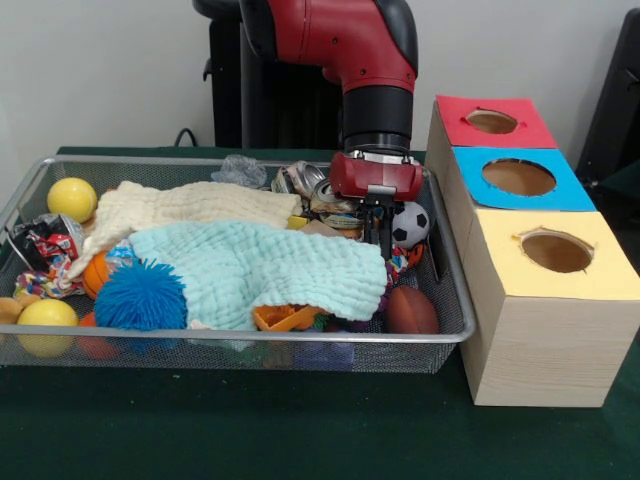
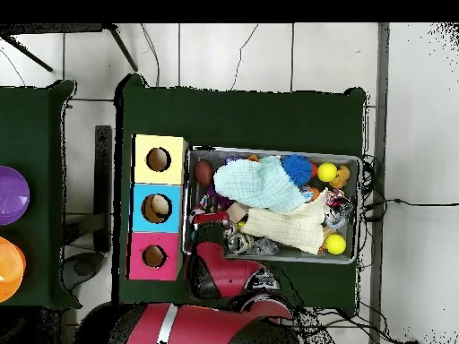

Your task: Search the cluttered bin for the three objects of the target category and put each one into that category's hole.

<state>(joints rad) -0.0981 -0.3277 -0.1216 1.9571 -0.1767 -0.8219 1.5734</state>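
Rope toys are mostly buried. One knotted multicolour rope toy (image 1: 40, 284) shows at 9 o'clock in the bin (image 1: 250, 338) in the front view, under the cream cloth (image 1: 180, 210) and beside the foil wrapper (image 1: 45, 242). A second bit of coloured knot (image 1: 405, 262) peeks out at 3 o'clock, just below the gripper (image 1: 377, 232) and next to the small soccer ball (image 1: 410, 224). Third one not visible, probably under the mint cloth (image 1: 260, 270).

Judgement: rope toys are light, soft, non-slippery and squash under the jaws; best taken at a knot, since loose strands would slip through. Cloths may snag and lift with them.

Gripper is low in the bin at the 3 o'clock end, beside the cans (image 1: 305, 180). Jaws point down close together; cannot tell if they hold anything, tips are hidden by clutter.

Around that: blue spiky ball (image 1: 140, 298), yellow balls (image 1: 72, 198), brown football (image 1: 410, 312). Wooden boxes sit at 3 o'clock on the green surface (image 1: 200, 430): red hole (image 1: 492, 121), blue hole (image 1: 518, 177), yellow hole (image 1: 556, 251). None shows a toy inside from here.
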